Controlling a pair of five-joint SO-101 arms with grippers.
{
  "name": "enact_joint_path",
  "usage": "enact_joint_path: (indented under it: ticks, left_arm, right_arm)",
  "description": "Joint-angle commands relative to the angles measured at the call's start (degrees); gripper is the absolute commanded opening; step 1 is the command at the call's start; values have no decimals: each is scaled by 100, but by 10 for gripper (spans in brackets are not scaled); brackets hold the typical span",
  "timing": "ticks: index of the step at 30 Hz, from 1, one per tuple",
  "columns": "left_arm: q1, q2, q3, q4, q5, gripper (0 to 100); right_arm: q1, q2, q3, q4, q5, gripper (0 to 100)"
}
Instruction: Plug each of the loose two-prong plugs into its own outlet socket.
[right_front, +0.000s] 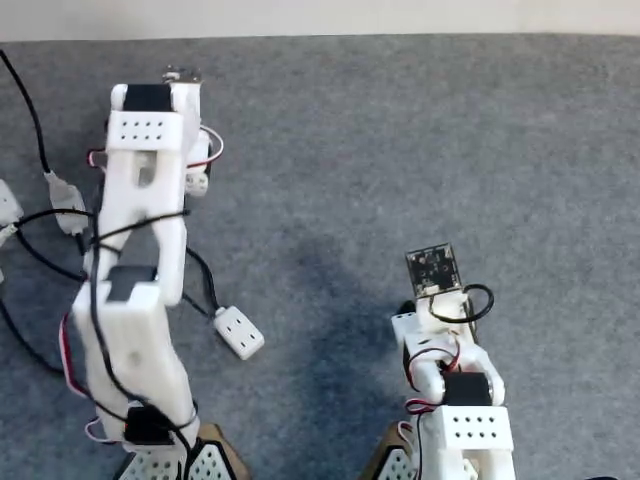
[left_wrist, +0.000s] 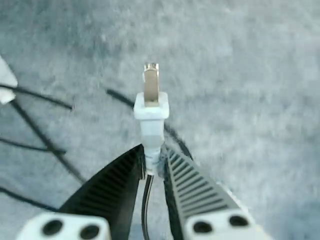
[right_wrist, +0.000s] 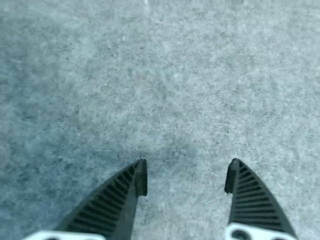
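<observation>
left gripper (left_wrist: 154, 155) clamped on plug (left_wrist: 151, 107), prongs pointing ahead of the fingertips, not inserted. right gripper (right_wrist: 185, 177) partly open, empty. socket (right_front: 239, 332) lies well behind the left gripper, apparently vacant. no insertion judged complete.

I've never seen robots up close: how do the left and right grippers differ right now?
The left gripper is shut on a white two-prong plug; the right gripper is open and holds nothing. The left arm stretches far across the table, while the right arm sits folded near its base. Both grippers have black ridged fingers.
</observation>
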Motion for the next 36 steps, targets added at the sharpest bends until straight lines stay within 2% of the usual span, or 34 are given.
enact_joint_path:
  ticks: [1, 5, 9, 13, 20, 25, 29, 31, 36]
  left_arm:
    - [154, -1218, 866, 62, -229, 3]
    - [541, -1859, 1727, 62, -167, 4]
    - [1332, -2123, 1938, 35, 378, 4]
    - [2308, -1789, 1938, 0, 1073, 4]
    - [3829, -1015, 1446, -826, 2400, 4]
    - [4119, -101, 321, -844, 3051, 4]
    - [4119, 593, -382, -835, 3121, 8]
    - [4119, 743, -602, -818, 3121, 46]
    - [4110, 752, -1086, -448, 3138, 296]
  right_arm:
    - [-48, 48, 84, 22, 114, 252]
    - [-48, 48, 84, 4, 114, 252]
    - [-48, 48, 84, 4, 114, 252]
    - [-22, 48, 84, 4, 105, 252]
    - [127, 48, 48, 22, -167, 252]
    - [769, 48, -119, 4, -527, 252]
    - [840, 48, -224, 4, -554, 252]
    - [831, 48, -207, 4, -545, 252]
    - [637, 48, -207, 13, -536, 252]
